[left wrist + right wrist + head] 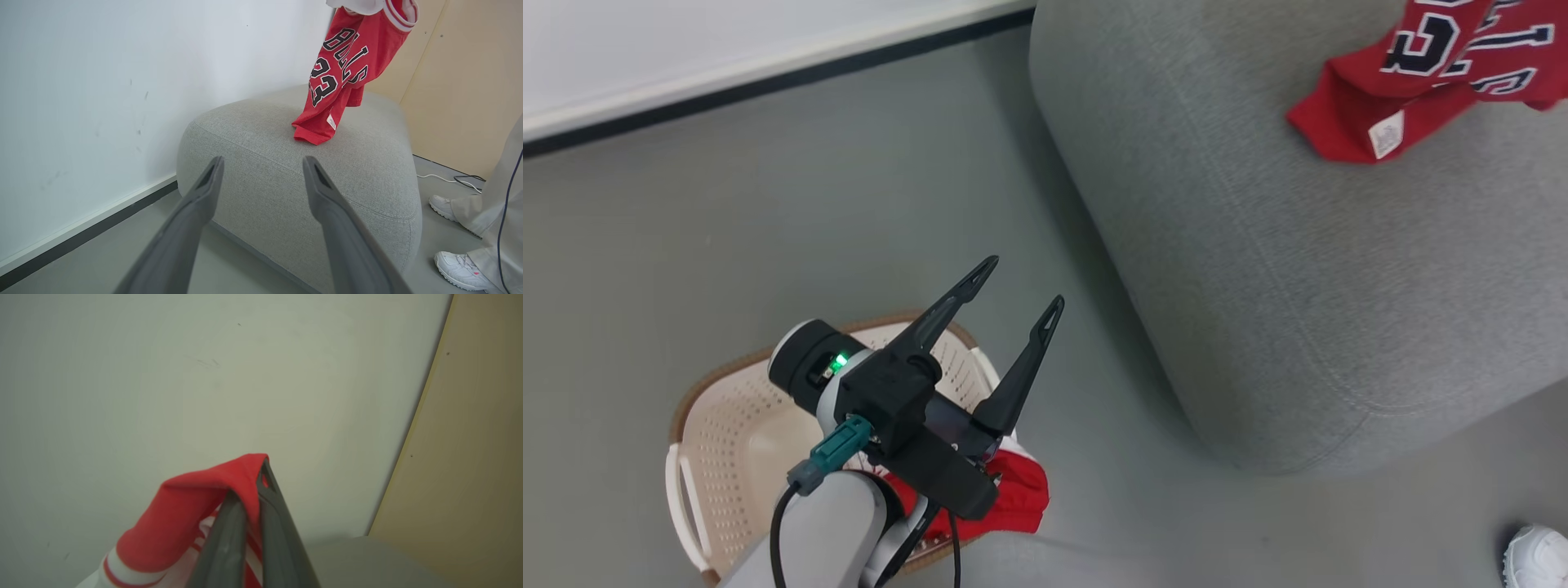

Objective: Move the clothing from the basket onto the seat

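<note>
The grey floor [768, 204] in front of me carries the cream basket [698, 469] and, near it on my right, the big grey seat [1258, 269]. Both stand directly on it. The lower hem of a red jersey [322, 122] rests on the seat's top, and the rest of it rises off the cushion. A second red garment [1021, 490] bunches at the basket's rim on the side toward the seat. Beside the seat, a person's white shoes [461, 271] and a thin white cable [433, 176] rest on the floor.

A red shirt [1413, 82] touches the grey seat [1258, 286], upper right. More red cloth [1021, 490] lies, maybe, over the cream basket [727, 441] rim.
</note>
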{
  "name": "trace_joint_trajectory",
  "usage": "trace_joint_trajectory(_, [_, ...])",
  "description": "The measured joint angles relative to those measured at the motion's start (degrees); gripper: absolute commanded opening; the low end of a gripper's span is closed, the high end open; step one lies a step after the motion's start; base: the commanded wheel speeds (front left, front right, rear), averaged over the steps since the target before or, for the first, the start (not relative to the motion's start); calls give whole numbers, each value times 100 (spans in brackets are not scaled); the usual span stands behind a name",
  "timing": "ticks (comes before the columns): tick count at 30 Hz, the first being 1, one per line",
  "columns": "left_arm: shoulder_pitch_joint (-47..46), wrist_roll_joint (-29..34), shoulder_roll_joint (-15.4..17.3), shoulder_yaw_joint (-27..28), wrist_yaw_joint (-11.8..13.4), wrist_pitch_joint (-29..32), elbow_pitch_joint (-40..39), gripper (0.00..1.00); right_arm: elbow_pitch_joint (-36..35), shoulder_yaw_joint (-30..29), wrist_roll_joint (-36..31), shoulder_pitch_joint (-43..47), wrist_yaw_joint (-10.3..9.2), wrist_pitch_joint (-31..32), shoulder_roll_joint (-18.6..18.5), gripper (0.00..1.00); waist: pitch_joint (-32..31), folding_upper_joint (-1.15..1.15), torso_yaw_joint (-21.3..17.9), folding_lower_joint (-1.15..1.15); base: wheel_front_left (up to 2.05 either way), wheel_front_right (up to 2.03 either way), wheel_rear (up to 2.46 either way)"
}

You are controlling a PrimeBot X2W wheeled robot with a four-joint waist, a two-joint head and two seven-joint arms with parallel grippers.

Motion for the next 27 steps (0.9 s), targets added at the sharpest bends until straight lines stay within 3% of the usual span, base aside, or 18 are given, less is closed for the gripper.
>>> trace_joint_trajectory(9, [-85, 87, 120, -23, 0, 190, -304, 100, 697, -49, 15, 37, -193, -7, 5, 0, 585, 0, 292, 0, 0, 0, 0])
trace_joint_trajectory(18, [-204, 177, 169, -159, -11, 374, -415, 100, 1407, 157, 16, 257, -181, -33, 567, 0, 1107, 0, 432, 0, 0, 0, 0])
trace_joint_trajectory(27, [-307, 205, 170, -197, -35, 411, -383, 100, 1860, 318, 14, 514, -89, -82, 895, 0, 1257, 0, 423, 0, 0, 0, 0])
